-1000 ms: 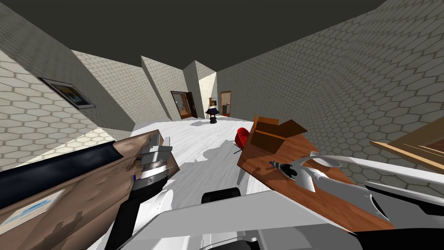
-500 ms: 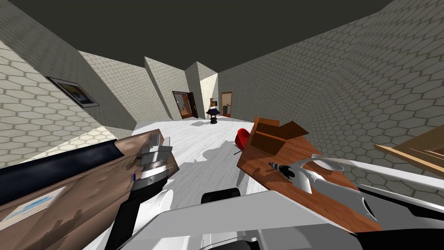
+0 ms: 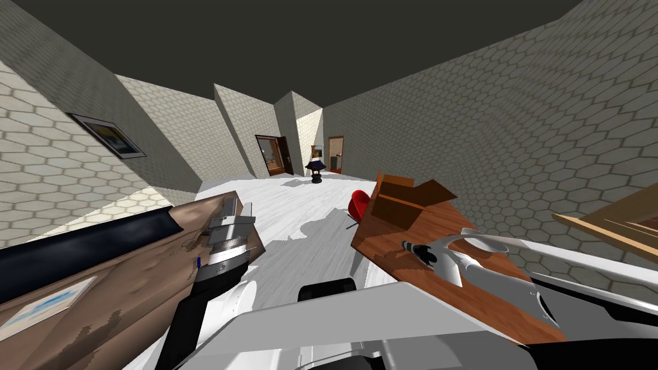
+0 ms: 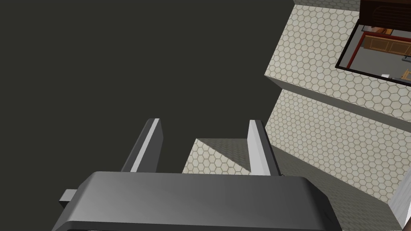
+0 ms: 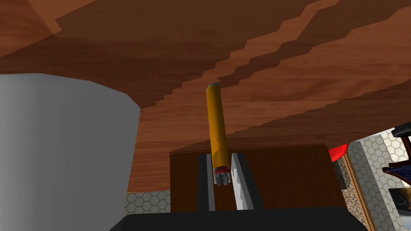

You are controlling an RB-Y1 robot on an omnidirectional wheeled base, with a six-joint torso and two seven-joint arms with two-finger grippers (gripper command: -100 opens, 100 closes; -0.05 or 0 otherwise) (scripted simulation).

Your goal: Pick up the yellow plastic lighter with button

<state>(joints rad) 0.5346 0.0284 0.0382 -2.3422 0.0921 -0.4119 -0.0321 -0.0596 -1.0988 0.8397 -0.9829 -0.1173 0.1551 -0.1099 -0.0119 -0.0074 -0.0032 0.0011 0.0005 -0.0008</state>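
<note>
Yellow lighter (image 5: 216,120) tight between right claw (image 5: 220,157) fingers

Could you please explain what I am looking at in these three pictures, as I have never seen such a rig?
This is a simulated two-armed house robot. The wide picture comes from a camera on its head, looking down and forward; the other two come from cameras on its hands, looking along each gripper. In the right hand's picture, the right gripper has its two thin grey fingers shut on the silvery end of a yellow-orange, cylinder-shaped lighter, above a reddish-brown wooden table. I cannot tell whether the lighter touches the table. On that table, farther off, stands an open brown box. The left gripper is open and holds nothing; the head picture shows it over a duller brown table on the robot's left.
</note>
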